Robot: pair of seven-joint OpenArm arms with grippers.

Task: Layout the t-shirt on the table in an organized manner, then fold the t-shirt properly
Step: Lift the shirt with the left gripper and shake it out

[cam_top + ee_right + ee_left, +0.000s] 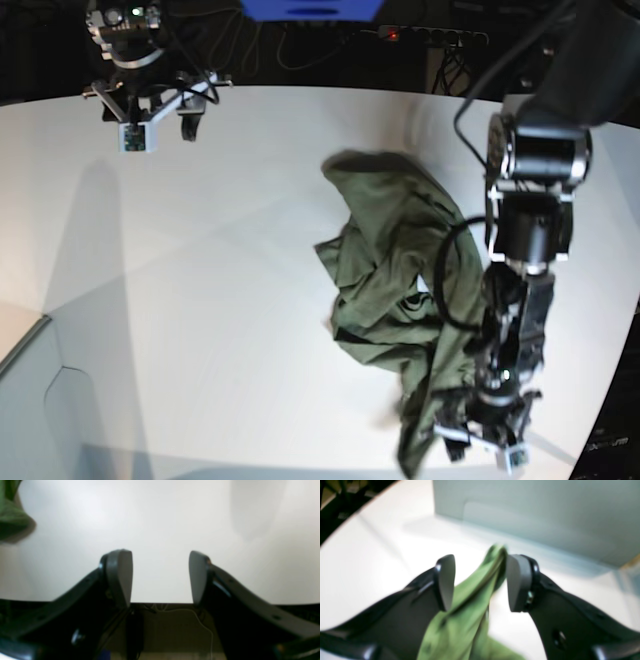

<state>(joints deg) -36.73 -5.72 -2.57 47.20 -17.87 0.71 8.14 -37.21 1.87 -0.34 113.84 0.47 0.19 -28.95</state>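
My left hand (480,582) hangs low over the bench (200,300), its two pads standing wide apart. A twisted strand of the t-shirt (467,600) runs up between them. The cloth brushes the inner face of one pad and stands clear of the other, so nothing pinches it. I judge it is only draped there and will slip free. In the base view that strand hangs as a narrow rope from the main heap down to my left hand (478,440).

The t-shirt (400,270) is a crumpled pile on the bench, bunched and folded over itself, with a small printed label showing near its middle. No sleeve or hem lies flat yet, so the layout step has hardly begun. I think the strand was lifted to drag the shirt out of its heap. With the pads wide, the cloth can settle where it falls.

My right hand (160,577) is well away from the t-shirt, near the far edge of the bench from it. Its pads are spread wide with nothing between them, only bare white bench beyond. A corner of the t-shirt (12,517) shows at the edge of its wrist view. It waits there, I suppose, to stay clear of the cloth.
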